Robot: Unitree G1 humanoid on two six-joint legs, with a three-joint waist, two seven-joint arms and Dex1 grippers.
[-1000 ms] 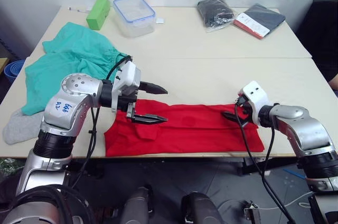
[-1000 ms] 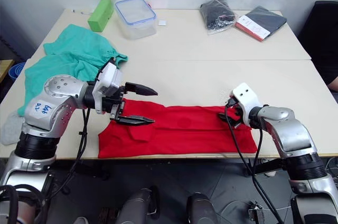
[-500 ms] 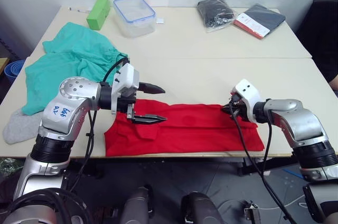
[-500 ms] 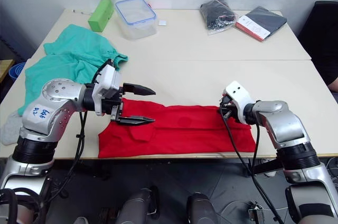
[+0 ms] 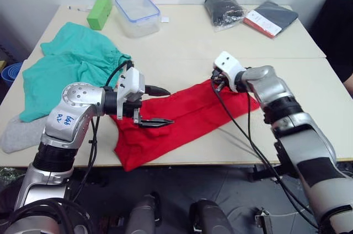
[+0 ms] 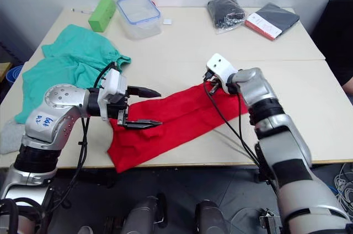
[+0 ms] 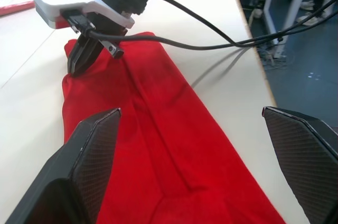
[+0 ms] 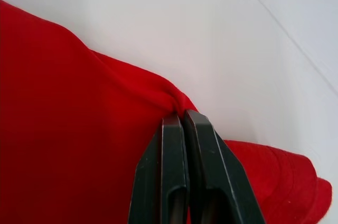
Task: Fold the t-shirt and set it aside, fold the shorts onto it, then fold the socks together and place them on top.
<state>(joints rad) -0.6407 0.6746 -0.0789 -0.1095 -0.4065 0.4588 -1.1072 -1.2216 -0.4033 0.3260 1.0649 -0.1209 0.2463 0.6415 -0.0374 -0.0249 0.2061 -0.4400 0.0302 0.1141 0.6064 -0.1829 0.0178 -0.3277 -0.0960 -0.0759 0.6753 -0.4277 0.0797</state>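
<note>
The red t-shirt (image 5: pixel 182 117) lies as a long folded band, slanting across the table's near middle. My right gripper (image 5: pixel 216 83) is shut on the band's far right end, and the right wrist view shows the fingers (image 8: pixel 171 145) pinching a tuck of red cloth. My left gripper (image 5: pixel 170 106) hovers open over the band's left part, one finger above and one finger just over the cloth, holding nothing. The teal-green shorts (image 5: pixel 66 68) lie crumpled at the left. The grey socks (image 5: pixel 15 137) stick out from under them at the left front edge.
At the back stand a green box (image 5: pixel 95 11) and a clear lidded container (image 5: pixel 137 13). A black bag (image 5: pixel 223 10) and a dark notebook (image 5: pixel 270 17) lie at the back right. The shirt's near left corner reaches the table's front edge (image 5: pixel 231 162).
My right gripper shut on the shirt's right end and drew it back and to the left, so the band now lies slanted. My left gripper stayed open in place.
</note>
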